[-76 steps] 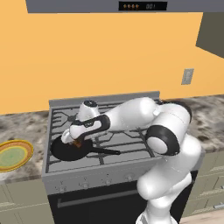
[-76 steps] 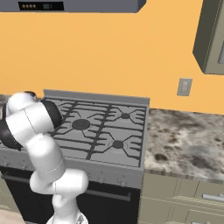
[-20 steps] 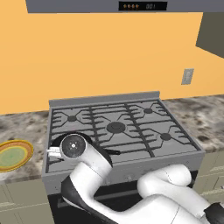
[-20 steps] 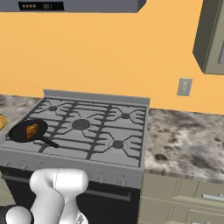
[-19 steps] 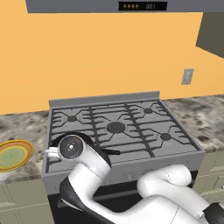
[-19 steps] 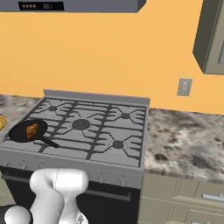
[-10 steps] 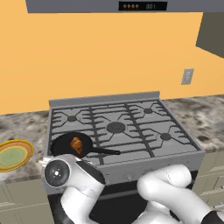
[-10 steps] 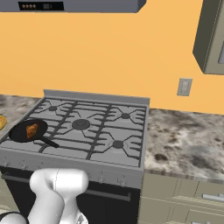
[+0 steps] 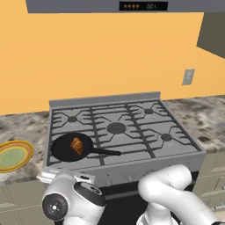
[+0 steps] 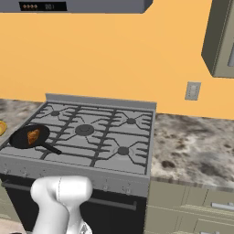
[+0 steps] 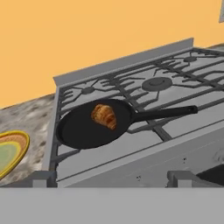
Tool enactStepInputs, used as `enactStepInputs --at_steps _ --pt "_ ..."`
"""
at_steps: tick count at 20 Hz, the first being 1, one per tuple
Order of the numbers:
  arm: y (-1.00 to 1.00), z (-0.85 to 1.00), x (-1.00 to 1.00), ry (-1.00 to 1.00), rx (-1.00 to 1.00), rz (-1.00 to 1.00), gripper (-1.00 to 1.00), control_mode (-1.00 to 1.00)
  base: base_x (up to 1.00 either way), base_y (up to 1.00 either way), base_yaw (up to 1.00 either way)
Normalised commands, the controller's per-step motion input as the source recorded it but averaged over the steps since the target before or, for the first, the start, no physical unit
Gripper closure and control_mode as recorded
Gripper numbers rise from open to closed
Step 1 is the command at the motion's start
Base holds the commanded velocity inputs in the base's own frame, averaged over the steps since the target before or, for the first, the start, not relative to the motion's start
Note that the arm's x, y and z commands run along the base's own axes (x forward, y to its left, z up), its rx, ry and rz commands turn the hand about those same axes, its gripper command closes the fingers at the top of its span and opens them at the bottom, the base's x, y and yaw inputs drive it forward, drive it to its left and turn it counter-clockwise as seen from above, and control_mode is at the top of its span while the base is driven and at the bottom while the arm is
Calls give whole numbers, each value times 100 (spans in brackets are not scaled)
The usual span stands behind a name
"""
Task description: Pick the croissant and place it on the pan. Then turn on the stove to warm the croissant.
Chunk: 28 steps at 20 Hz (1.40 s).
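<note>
- croissant (image 9: pixel 77 145) lies inside the pan (image 9: pixel 66 149), a bit off centre toward the handle side; same in the right base view (image 10: pixel 33 135) and the hand view (image 11: pixel 104 116).
- pan (image 11: pixel 87 131) sits on the stove (image 9: pixel 132 145), on the grates at its front-left corner. Long black handle (image 9: pixel 105 152) runs from the pan toward the stove's middle, roughly parallel to the stove's front edge.
- handle (image 11: pixel 164 113) rests across the grate bars, not touching the croissant.
- stove (image 10: pixel 114 151) front panel with small knobs (image 10: pixel 106 186) faces the arm; no flame visible at any burner.
- jaws: fingertips barely show at the bottom of the hand view, set wide apart, nothing between them. Hand sits low in front of the stove's front edge, camera looking down over that edge at the pan.
- arm (image 9: pixel 88 202) is folded low in front of the oven door, below the pan's corner of the stove.
- yellow-rimmed green plate (image 9: pixel 14 156) is on the stone surface (image 9: pixel 22 129) left of the stove, near the pan but apart from it; plate (image 11: pixel 8 153) holds nothing.
- wall outlet (image 9: pixel 188 77) is on the orange wall right of the stove.
</note>
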Motion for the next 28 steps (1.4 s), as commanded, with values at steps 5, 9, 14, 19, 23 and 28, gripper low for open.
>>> enactStepInputs --at_steps 5,9,14,19,23,28 --pt "0 -17 -2 -9 0 0 -100 -100 0 0 0" --pt "0 -26 0 -2 0 0 -100 -100 0 0 0" --pt "0 -28 0 -3 0 0 -100 -100 0 0 0" --pt "0 -26 0 -9 0 0 -100 -100 0 0 0" --pt "0 -22 0 -12 0 0 -100 -100 0 0 0" --pt "0 -22 0 -11 0 0 -100 -100 0 0 0"
